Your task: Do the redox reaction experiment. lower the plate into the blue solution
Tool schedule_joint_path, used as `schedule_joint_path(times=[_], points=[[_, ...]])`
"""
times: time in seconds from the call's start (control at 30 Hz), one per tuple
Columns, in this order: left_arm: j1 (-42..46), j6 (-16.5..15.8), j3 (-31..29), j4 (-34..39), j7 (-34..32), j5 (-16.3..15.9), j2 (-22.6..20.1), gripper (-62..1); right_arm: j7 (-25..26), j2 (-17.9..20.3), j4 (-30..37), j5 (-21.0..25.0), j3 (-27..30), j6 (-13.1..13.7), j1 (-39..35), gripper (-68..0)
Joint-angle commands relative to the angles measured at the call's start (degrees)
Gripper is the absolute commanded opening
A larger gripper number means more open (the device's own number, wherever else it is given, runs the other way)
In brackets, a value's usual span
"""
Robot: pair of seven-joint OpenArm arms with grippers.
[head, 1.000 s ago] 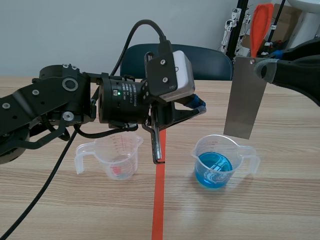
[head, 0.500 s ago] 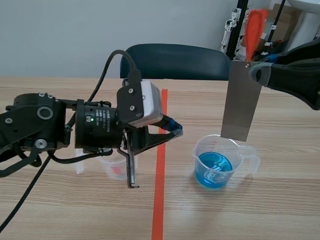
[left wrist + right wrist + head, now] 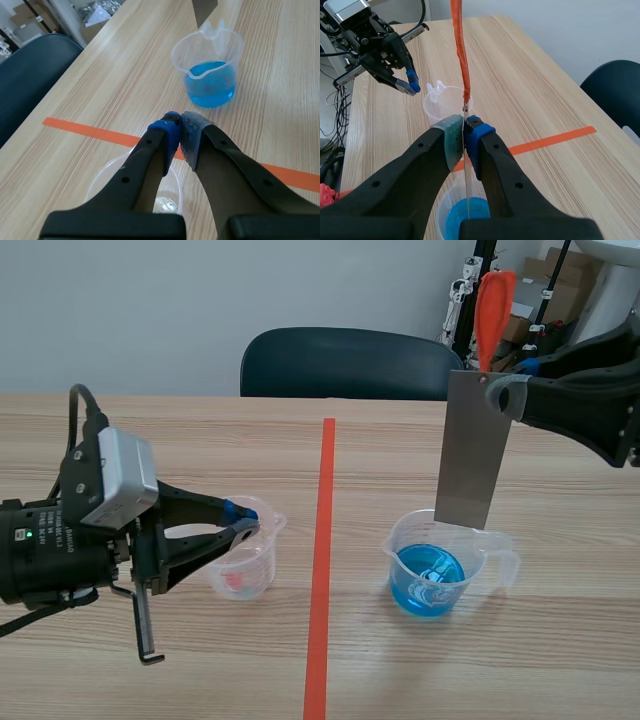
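As the left arm has drawn back from the middle to its own side, the left gripper (image 3: 246, 518) is still moving, higher than the clear beaker (image 3: 243, 562), jaws pressed together on nothing. The beaker of blue solution (image 3: 430, 568) stands below the plate. The right gripper (image 3: 497, 392), pinching the plate (image 3: 470, 455), has brought it lower, bottom edge at the rim. Whether that edge is inside or behind the rim cannot be determined; immersion is judged not yet begun.
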Motion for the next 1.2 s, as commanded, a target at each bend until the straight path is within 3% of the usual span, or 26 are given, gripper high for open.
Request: schedule_joint_path(times=[0.0,0.23,0.73,0.93,1.17], points=[[2.1,0.48,-1.68,0.98,-2.67,-0.61,-0.9,-57.8,0.39,-0.07,0.68,0.81,1.25,0.68,0.81,-67.1],[12.41,0.59,-8.55,0.92,-9.11,-0.59,-2.51,-57.8,0.0,-0.79,0.2,0.55,1.22,0.68,0.63,-67.1],[32.13,9.38,-16.15,0.42,-21.97,-0.13,-1.51,-57.8,-2.21,-7.39,-5.77,-2.23,1.22,0.68,0.5,-67.1],[35.01,9.49,-18.88,-5.44,-28.37,0.26,1.29,-57.8,-2.51,-9.49,-8.0,-3.3,1.22,0.68,-0.07,-67.1],[36.59,11.23,-20.65,-15.98,-40.68,4.7,3.76,-57.8,-2.51,-11.67,-9.03,-5.9,1.22,0.68,-0.46,-67.1]])
